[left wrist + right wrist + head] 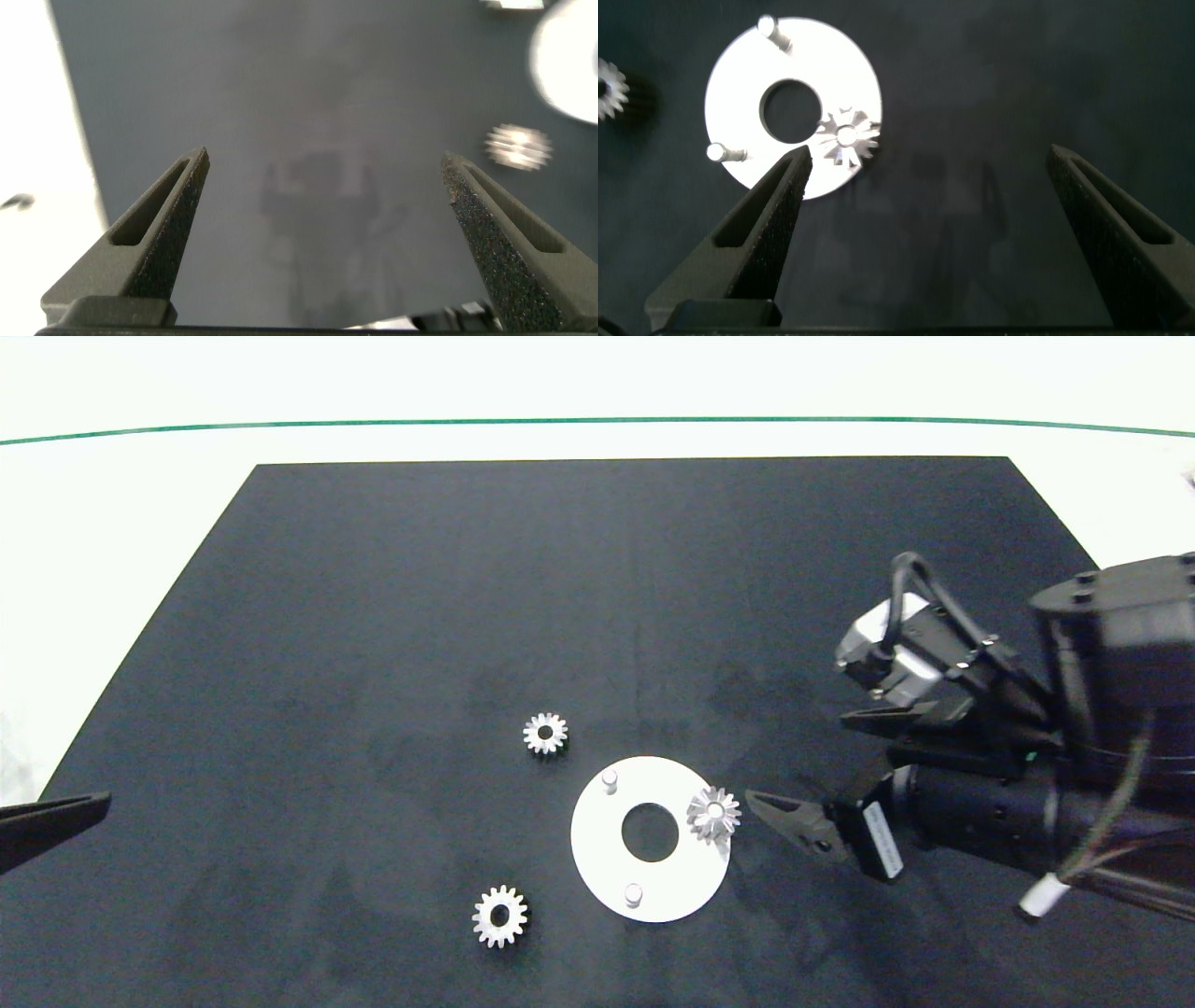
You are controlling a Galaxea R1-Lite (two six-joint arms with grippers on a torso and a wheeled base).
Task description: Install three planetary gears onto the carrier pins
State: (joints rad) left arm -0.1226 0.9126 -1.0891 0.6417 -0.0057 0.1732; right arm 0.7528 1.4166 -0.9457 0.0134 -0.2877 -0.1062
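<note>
Head view first: we find the right gripper (822, 775) at about three o'clock from the white disc (597, 859), arm reaching in from the right edge. One dark finger (789, 819) points at the disc's rim and stops just short of it; the other sits higher and further back. We read the jaws as spread wide, nothing between them.

Switching to the right wrist view, we get what the head camera only hints at: the right gripper (929, 238) with both fingers far apart over bare black mat (990, 84). One fingertip (796, 163) overlaps the disc's edge in the picture, and whether it touches we cannot tell. Just beside it one gear (846, 136) sits seated on a carrier pin, the peg's white top showing through its centre hole. Two bare carrier pins (771, 28) stand elsewhere on the disc.

Back in the head view, the mounted gear (714, 814) is at three o'clock on the disc. A second gear (545, 734) lies on the mat at about eleven o'clock, near the disc, and a third gear (499, 916) at about eight o'clock.

Over at the left edge, only a dark tip of the left gripper (51, 821) shows. The left wrist view fills in the rest: the left gripper (322, 201) has its fingers spread and empty above the mat, well apart from the disc.
</note>
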